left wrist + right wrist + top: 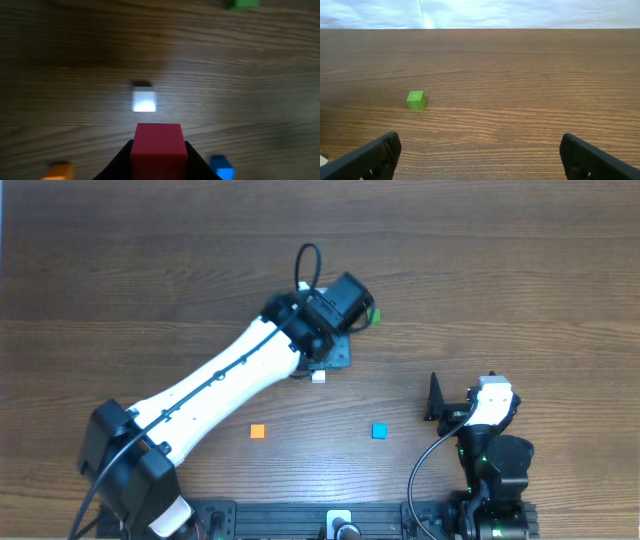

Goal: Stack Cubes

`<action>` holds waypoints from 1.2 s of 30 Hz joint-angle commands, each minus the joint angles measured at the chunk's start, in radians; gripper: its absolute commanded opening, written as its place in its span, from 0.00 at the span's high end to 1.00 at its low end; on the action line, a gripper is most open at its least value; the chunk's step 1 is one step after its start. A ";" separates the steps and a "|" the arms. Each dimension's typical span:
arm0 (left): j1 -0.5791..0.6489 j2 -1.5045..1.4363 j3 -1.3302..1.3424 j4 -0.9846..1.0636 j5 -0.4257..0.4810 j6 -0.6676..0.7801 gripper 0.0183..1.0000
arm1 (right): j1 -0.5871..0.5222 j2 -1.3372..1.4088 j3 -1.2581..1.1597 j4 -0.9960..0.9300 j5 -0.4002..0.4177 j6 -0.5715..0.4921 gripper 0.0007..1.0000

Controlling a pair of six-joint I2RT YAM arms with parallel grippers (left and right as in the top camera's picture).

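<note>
Nearest the lens, the red cube [159, 145] sits clamped between the two fingers of the left gripper [159, 159], its upper face and front face showing and its flanks pressed by the dark fingers. Just beyond it on the wooden table [520, 260] lies the white cube [144, 99], apart from the red one and a little off the gripper's midline. We judge this offset to be the relation on which the coming move turns: the held cube must travel a short way back toward the arm bases before it stands over the white cube. Both cubes appear squared to one another, so we expect little need for wrist rotation. Being cubes, they offer no long axis to align.

The orange cube [258, 431] and the blue cube [379, 430] rest nearer the arm bases, well apart from each other. The green cube [416, 99] lies farther up the table, beyond the left arm's wrist.

The right gripper [440, 402] hangs near its own base with fingers spread wide and nothing between them. We take the left arm as far the nearer to the white cube.
</note>
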 commanded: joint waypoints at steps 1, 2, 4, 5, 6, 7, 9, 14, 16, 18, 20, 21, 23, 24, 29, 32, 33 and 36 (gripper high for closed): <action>-0.028 0.006 -0.096 0.047 -0.020 -0.071 0.98 | -0.006 -0.008 -0.008 0.000 -0.008 -0.004 0.01; -0.029 0.006 -0.123 0.065 -0.020 -0.075 0.98 | -0.006 -0.008 -0.008 0.000 -0.008 -0.004 0.01; -0.029 0.006 -0.151 0.081 -0.021 -0.083 0.98 | -0.006 -0.008 -0.008 0.000 -0.008 -0.004 0.01; -0.028 0.006 -0.163 0.087 -0.028 -0.091 0.98 | -0.006 -0.008 -0.008 0.000 -0.008 -0.005 0.01; -0.028 0.008 -0.167 0.092 -0.039 -0.093 0.98 | -0.006 -0.008 -0.008 0.000 -0.008 -0.004 0.01; -0.028 0.010 -0.167 0.096 -0.043 -0.093 0.98 | -0.006 -0.008 -0.008 0.000 -0.008 -0.004 0.01; -0.026 0.018 -0.167 0.104 -0.051 -0.093 0.98 | -0.006 -0.008 -0.008 0.000 -0.008 -0.004 0.01; -0.014 0.070 -0.167 0.122 -0.054 -0.093 0.98 | -0.006 -0.008 -0.008 0.000 -0.008 -0.004 0.01; -0.010 0.082 -0.167 0.134 -0.054 -0.093 0.98 | -0.006 -0.008 -0.008 0.000 -0.008 -0.004 0.01; -0.006 0.096 -0.167 0.144 -0.054 -0.093 0.98 | -0.006 -0.008 -0.008 0.000 -0.008 -0.004 0.01; -0.005 0.108 -0.167 0.148 -0.054 -0.093 0.98 | -0.006 -0.008 -0.008 0.000 -0.008 -0.005 0.01; -0.005 0.116 -0.167 0.148 -0.054 -0.092 0.98 | -0.006 -0.008 -0.008 0.000 -0.008 -0.005 0.01; -0.005 0.135 -0.167 0.148 -0.058 -0.093 0.98 | -0.006 -0.008 -0.008 0.000 -0.008 -0.004 0.01; -0.005 0.139 -0.167 0.149 -0.061 -0.093 0.98 | -0.006 -0.008 -0.008 0.000 -0.008 -0.004 0.01; 0.000 0.149 -0.167 0.171 -0.064 -0.089 0.98 | -0.006 -0.008 -0.008 0.000 -0.008 -0.004 0.01; 0.000 0.155 -0.167 0.174 -0.065 -0.083 0.98 | -0.006 -0.008 -0.008 0.000 -0.008 -0.004 0.01; 0.000 0.156 -0.167 0.182 -0.064 -0.066 0.98 | -0.006 -0.008 -0.008 0.000 -0.008 -0.004 0.01; 0.000 0.158 -0.166 0.197 -0.064 -0.050 0.98 | -0.006 -0.008 -0.008 0.000 -0.008 -0.004 0.01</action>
